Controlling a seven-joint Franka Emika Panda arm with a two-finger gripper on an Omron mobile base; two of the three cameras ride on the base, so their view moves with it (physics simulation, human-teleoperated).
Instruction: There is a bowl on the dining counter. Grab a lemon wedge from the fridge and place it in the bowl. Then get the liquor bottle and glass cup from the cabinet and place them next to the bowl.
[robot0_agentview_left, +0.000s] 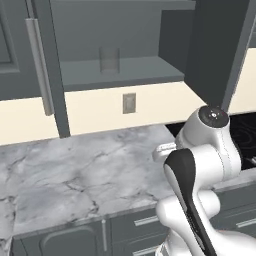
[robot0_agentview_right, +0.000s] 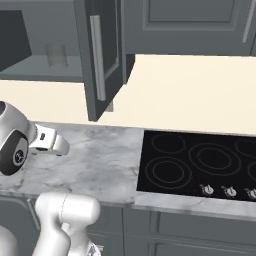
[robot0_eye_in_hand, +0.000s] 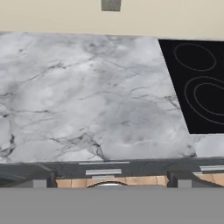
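Observation:
The glass cup (robot0_agentview_left: 109, 60) stands upright on the lower shelf of the open wall cabinet (robot0_agentview_left: 125, 70), also seen as a clear tumbler (robot0_agentview_right: 56, 55) in the right base view. My gripper (robot0_eye_in_hand: 108, 182) is open, its fingertips (robot0_eye_in_hand: 43, 182) wide apart with nothing between them. It hovers low over the front of the marble counter (robot0_eye_in_hand: 87, 96), well below the cup and to its right. The hand (robot0_agentview_right: 47, 141) points out over the counter. The bowl, lemon wedge, liquor bottle and fridge are out of view.
Two open cabinet doors (robot0_agentview_left: 47, 65) (robot0_agentview_right: 102, 55) hang out over the counter on either side of the shelf. A black cooktop (robot0_agentview_right: 200, 165) lies to the right. A wall outlet (robot0_agentview_left: 129, 103) sits under the cabinet. Drawers (robot0_agentview_left: 145, 220) run below the counter edge.

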